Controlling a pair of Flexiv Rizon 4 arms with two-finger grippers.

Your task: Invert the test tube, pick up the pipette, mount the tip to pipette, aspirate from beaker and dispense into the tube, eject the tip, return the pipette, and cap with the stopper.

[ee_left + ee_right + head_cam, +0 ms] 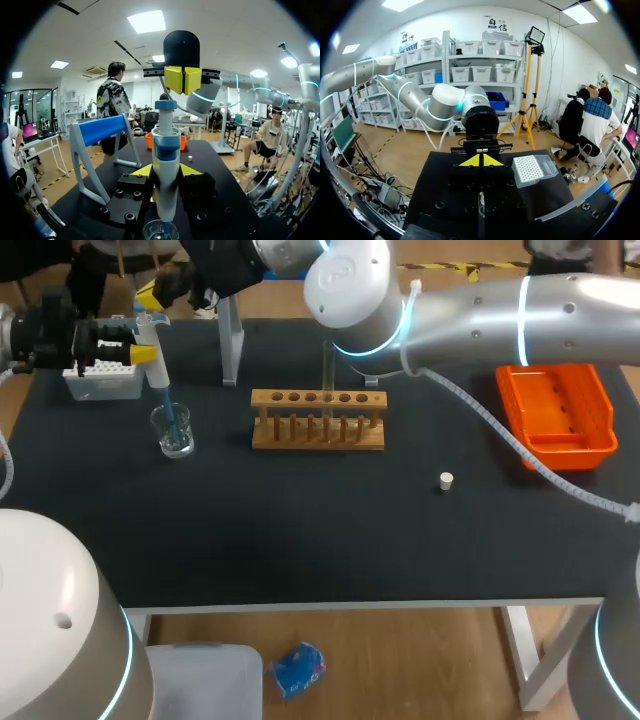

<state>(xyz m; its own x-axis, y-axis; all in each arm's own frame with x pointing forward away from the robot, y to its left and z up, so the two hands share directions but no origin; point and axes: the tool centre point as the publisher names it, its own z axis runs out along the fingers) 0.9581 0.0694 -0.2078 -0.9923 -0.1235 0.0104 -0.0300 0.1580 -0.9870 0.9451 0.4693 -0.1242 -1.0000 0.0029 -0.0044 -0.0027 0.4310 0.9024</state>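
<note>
With the left gripper (165, 171) clamped on the pipette (165, 145), tip in the beaker (174, 435) near the table's left rear corner, and the right gripper (481, 161) shut above the pipette's plunger, I'd hold that tip submerged and plumb while drawing.

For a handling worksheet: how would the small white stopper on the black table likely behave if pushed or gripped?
The small white round stopper looks tiny beside the wooden test tube rack, so it is probably light and would skid when nudged. It seems to stand on a flat end; tipped over, it would likely roll.
</note>
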